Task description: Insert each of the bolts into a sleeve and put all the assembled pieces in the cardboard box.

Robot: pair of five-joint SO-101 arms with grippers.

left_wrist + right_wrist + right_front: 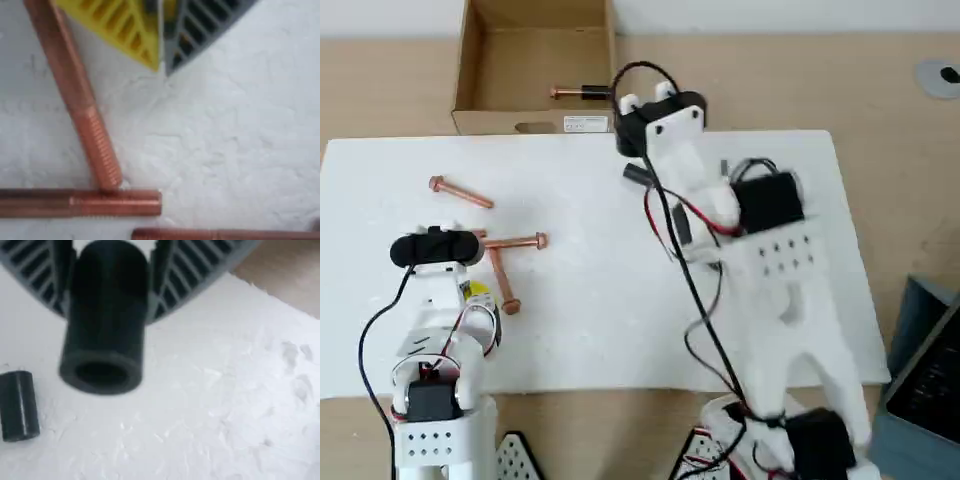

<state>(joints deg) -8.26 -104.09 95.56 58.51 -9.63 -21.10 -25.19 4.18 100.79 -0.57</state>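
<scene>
Squeezes a sleeve (102, 355) between both fingers (30, 270) of the right gripper (107, 295), near the box (470, 70) at 11 o'clock. Has the left gripper (162, 67) pinched closed on nothing at 9 o'clock on the mat (580, 320), with three bolts (75, 95) just past its tips, not touching.

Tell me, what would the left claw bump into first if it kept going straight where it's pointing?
Most likely the bare white mat, just beside the copper bolts; depth is unclear.
</scene>
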